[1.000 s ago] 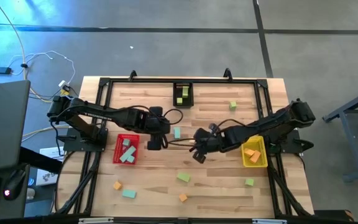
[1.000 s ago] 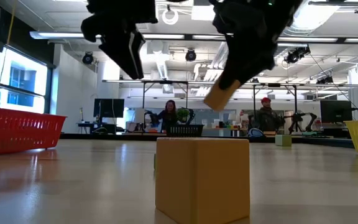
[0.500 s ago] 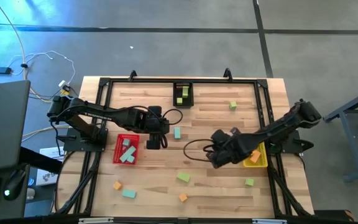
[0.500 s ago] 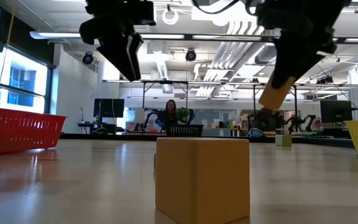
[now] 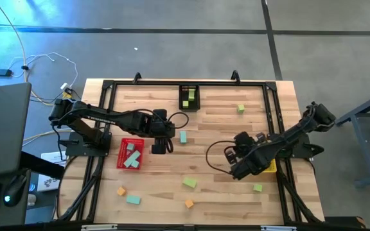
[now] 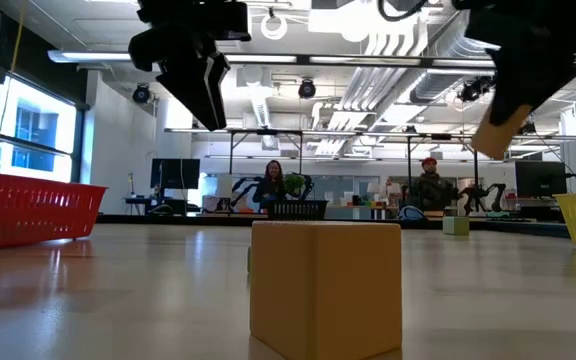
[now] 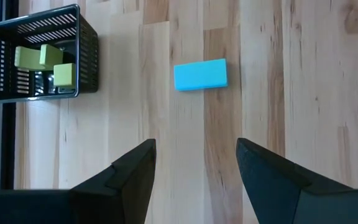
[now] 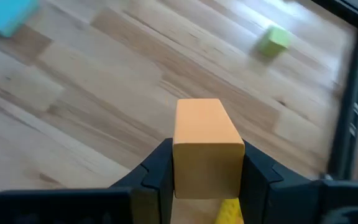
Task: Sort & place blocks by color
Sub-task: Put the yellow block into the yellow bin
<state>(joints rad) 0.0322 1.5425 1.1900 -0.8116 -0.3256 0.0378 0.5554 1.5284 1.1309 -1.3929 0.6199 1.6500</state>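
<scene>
Right gripper (image 8: 207, 180) pinches an orange bar (image 8: 207, 148) between its fingers, bar sticking forward out of the jaws, lifted clear of the table (image 5: 217, 122); low view shows the bar up in the air, tilted. Grip sits on the bar's rear part, probably so the free end can drop first. Yellow bin (image 5: 272, 167) lies just behind and beside this gripper, toward the arm's base, mostly hidden under the arm; likely the bar's target, so the carry looks near its end. Left gripper (image 7: 194, 168) hovers with fingers spread, nothing between them; a teal bar (image 7: 200, 74) lies flat on the table straight ahead of it, apart from the fingers, looks like the next pick. Black bin (image 7: 39, 56) sits off to one side ahead of it, holding lime green blocks. Red bin (image 5: 130, 154) is close beside the left gripper, holding teal blocks. Loose blocks (image 5: 189, 183) are scattered on the table well away from both grippers, so sorting is partway.
</scene>
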